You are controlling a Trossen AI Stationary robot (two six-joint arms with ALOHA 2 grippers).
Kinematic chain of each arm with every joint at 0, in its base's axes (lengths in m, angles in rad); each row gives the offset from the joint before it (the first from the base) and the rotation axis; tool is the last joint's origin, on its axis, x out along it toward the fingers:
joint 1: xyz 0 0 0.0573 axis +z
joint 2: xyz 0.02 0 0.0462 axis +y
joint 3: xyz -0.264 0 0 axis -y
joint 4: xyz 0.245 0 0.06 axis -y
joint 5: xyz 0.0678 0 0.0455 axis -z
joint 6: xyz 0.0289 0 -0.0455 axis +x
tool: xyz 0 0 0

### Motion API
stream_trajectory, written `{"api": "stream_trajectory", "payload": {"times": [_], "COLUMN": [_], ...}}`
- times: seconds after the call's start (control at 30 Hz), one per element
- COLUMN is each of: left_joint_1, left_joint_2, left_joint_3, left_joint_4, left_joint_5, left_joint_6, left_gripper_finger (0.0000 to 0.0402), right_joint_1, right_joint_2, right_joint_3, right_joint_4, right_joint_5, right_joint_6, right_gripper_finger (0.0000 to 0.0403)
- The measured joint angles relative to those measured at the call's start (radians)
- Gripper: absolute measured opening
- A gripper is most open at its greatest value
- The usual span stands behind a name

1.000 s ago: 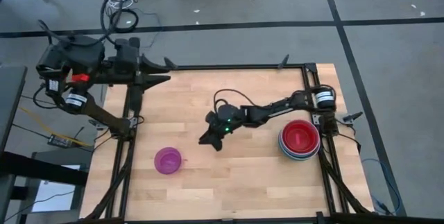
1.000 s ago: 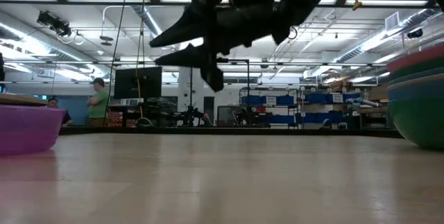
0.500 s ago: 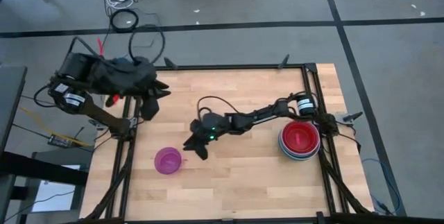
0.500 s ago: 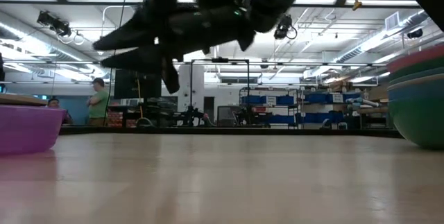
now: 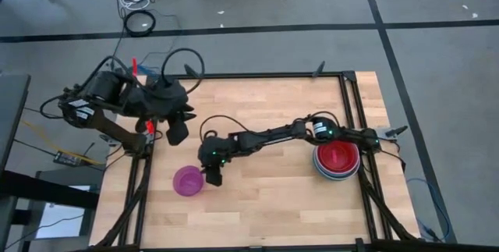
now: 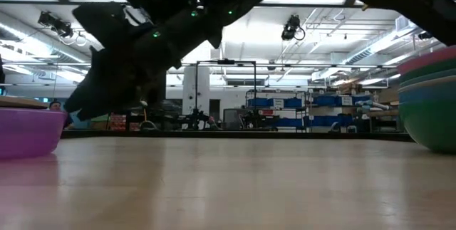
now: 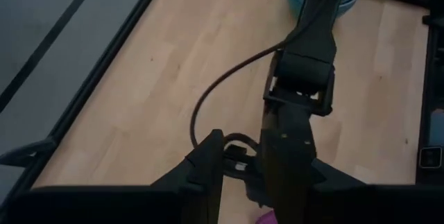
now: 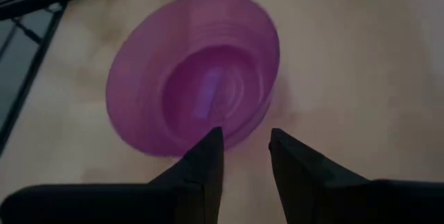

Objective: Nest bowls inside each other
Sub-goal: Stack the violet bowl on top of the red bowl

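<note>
A purple bowl [image 5: 189, 180] stands upright on its base on the wooden table, at the near left; it also shows in the low view [image 6: 28, 132] and the right wrist view [image 8: 194, 71]. My right gripper [image 5: 212, 175] [image 8: 244, 148] hovers open right beside its rim, on the bowl's right, slanting down, with nothing between its fingers. At the table's right edge sits a stack of nested bowls [image 5: 337, 158], a red one on top and blue ones below. My left gripper [image 5: 178, 133] hangs open over the far left of the table, tipped down.
A black metal frame [image 5: 349, 111] runs around the table top. My right arm [image 5: 273, 135] stretches across the middle of the table from the right. Bare wood lies along the near edge and the far right. People stand in the room beyond the table.
My right gripper has travelled toward the table's left and near edge, sinking and rolling, until it is next to the purple bowl. My left gripper has come down and toward the near edge, tipping from level to pointing downward. The bowls have not moved.
</note>
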Motion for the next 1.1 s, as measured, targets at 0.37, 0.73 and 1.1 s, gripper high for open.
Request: {"api": "stream_trajectory", "payload": {"times": [0.37, 0.73, 1.1], "left_joint_1": [-0.001, -0.006, -0.006], "left_joint_2": [-0.008, -0.008, -0.008], "left_joint_3": [-0.025, -0.025, -0.025], "left_joint_4": [0.000, 0.001, 0.002], "left_joint_5": [-0.007, -0.008, -0.009], "left_joint_6": [0.000, 0.000, 0.000], "left_gripper_finger": [0.0103, 0.0103, 0.0091], "right_joint_1": [0.009, 0.009, 0.012], "right_joint_2": [0.009, 0.009, 0.009], "right_joint_3": [0.027, 0.036, 0.036], "right_joint_4": [-0.020, -0.017, -0.001], "right_joint_5": [0.008, -0.011, 0.064], "right_joint_6": [0.036, 0.053, 0.046], "right_gripper_finger": [0.0110, 0.0146, 0.0225]}}
